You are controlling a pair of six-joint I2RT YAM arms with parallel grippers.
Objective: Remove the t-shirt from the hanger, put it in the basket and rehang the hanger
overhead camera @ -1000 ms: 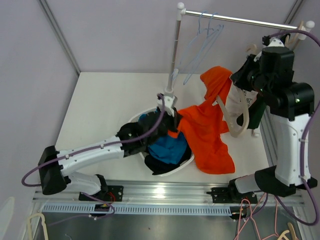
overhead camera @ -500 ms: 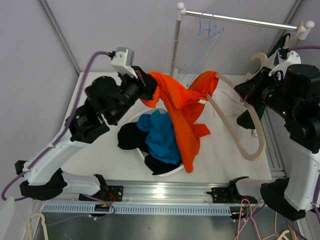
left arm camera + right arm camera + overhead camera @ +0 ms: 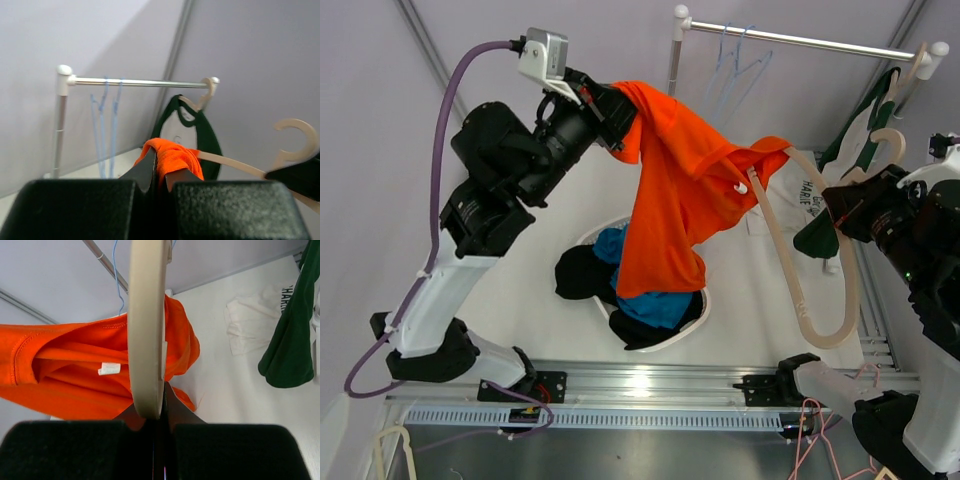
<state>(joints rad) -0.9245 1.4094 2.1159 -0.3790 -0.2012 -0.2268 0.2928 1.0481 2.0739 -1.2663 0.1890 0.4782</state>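
The orange t-shirt hangs stretched in the air between my two arms, its lower end drooping over the basket. My left gripper is raised high at the back left and shut on a bunch of the t-shirt's fabric. One arm of the beige hanger still reaches into the shirt's neck opening. My right gripper is shut on that hanger near its hook, over the table's right side.
A white basket with blue and black clothes sits mid-table below the shirt. A clothes rail with blue wire hangers stands at the back. A white garment lies on the table; a dark green one hangs at the right.
My left arm has risen from the basket to high at the back left, pulling the t-shirt up and leftward. My right arm has swung the hanger forward and right, stretching the shirt between them.
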